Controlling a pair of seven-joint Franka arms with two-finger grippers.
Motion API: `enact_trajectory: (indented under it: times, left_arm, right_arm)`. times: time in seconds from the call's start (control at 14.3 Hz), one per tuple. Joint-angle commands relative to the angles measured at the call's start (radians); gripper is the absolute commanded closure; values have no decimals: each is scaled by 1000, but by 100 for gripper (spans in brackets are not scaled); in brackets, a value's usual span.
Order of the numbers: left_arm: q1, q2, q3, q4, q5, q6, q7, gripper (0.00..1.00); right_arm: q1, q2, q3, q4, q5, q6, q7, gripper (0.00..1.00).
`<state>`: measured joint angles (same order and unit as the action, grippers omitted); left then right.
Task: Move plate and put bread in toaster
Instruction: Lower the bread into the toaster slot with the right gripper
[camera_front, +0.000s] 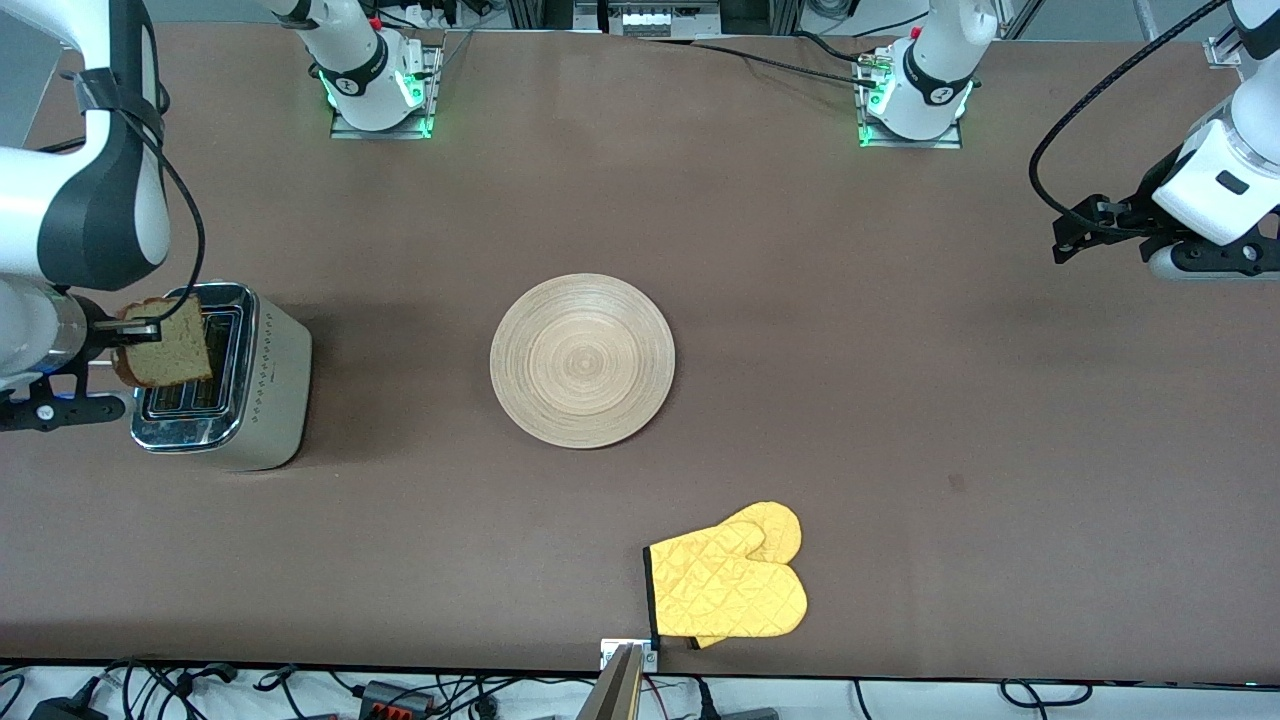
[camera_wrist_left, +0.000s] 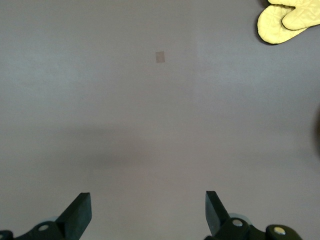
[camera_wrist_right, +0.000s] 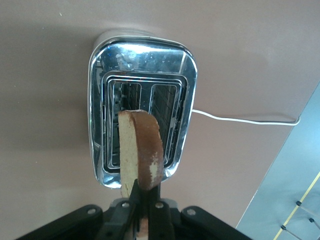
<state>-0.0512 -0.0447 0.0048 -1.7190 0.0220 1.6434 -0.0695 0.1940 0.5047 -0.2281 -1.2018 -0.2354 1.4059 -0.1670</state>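
Bread (camera_front: 165, 345) is gripped edgewise by the right gripper (camera_front: 130, 333) over the toaster (camera_front: 220, 375), left gripper (camera_wrist_left: 147, 212) released; a tilted slice could be caught on the slot rim.

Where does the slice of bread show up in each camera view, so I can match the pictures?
Front view: the bread hangs over the toaster at the right arm's end of the table, pinched in the right claw.
Right wrist view: the bread stands edge-on at centre, above the toaster's slots.
Left wrist view: not in it; only bare table and the yellow oven mitt.
Shared landmark: the toaster, in the front and right wrist views.
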Motion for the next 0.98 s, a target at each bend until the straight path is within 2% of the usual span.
enact_trajectory:
  times: [0.0,0.42,0.7,0.91]
  left_arm:
    - [-2,-6,4,10,1,-17,2,0]
    - [-2,-4,4,10,1,-13,2,0]
    - [-2,-4,4,10,1,-13,4,0]
    - [-2,-4,4,10,1,-13,4,0]
  right_arm:
    - [-1,38,6,39,-13,-12,-20,100]
    - [-4,58,6,28,-12,-9,-22,100]
    - [-5,49,6,-50,-8,102,-22,100]
    - [-7,52,6,-55,-10,125,-22,100]
